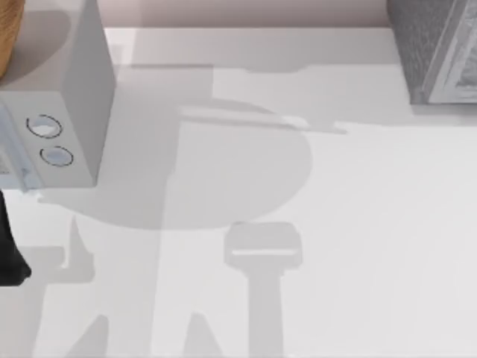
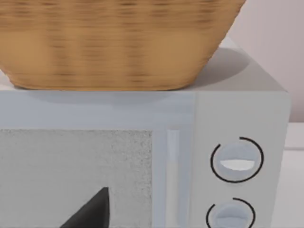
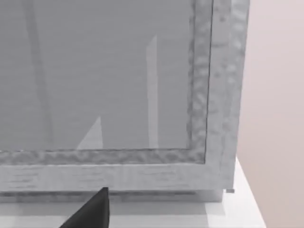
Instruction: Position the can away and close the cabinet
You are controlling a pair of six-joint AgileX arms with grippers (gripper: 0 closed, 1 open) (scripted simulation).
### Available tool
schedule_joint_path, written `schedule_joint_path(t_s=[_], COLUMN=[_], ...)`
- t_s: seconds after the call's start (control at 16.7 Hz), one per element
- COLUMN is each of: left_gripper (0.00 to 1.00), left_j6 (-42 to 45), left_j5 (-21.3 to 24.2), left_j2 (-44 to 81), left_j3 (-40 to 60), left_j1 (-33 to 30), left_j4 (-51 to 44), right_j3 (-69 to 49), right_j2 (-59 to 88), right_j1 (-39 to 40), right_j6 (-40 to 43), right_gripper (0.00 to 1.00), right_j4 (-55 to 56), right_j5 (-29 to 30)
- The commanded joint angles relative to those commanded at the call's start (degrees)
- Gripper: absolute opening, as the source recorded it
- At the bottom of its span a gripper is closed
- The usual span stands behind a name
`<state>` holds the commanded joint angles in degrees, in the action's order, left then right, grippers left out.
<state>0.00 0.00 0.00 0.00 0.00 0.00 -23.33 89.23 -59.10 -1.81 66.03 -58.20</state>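
You have the cabinet [image 1: 436, 48] at about two o'clock in the top view, a large dark grey speckled box at the bench's far right corner, with a paler white-framed panel on its side facing the right edge. In the right wrist view the cabinet [image 3: 118, 95] stands close ahead: a smooth pale grey door panel inside a mottled, white-grey frame, sitting on the white bench [image 3: 228, 213]. A dark pointed finger [image 3: 92, 211] of the right hand shows low in that view, just short of the cabinet's lower frame; you cannot tell how far that hand is open or whether it grips anything.

At about ten o'clock in the top view you see a pale grey box [image 1: 71, 112] with two round dials [image 1: 43, 127] on its front. It is smooth and square-edged. A woven wicker basket [image 2: 118, 42], tan and ribbed with sloping sides, rests on top of it, as the left wrist view shows; its edge [image 1: 9, 37] also shows at the top view's far left. The left wrist view faces the box's front [image 2: 142, 166], with a speckled window panel beside the dials [image 2: 236, 159]. A dark finger [image 2: 92, 213] of the left hand points toward that window; its opening cannot be told either.

The left arm [image 1: 9, 246] shows as a dark shape at nine o'clock, at the bench's left edge. The bench [image 1: 358, 239] is plain white and matte, crossed by soft grey shadows.
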Motion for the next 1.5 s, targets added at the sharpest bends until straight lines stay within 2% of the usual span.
schedule_joint_path(t_s=[1.5], left_gripper=[1.0], left_j6=[0.0], left_j5=[0.0], left_j2=[0.0], left_j3=[0.0], left_j1=[0.0], left_j4=[0.0], right_j3=[-55.8], right_j2=[-8.6], right_j1=[-1.0], right_j6=[1.0], right_gripper=[1.0], right_j4=[-61.0], right_j5=[-1.7])
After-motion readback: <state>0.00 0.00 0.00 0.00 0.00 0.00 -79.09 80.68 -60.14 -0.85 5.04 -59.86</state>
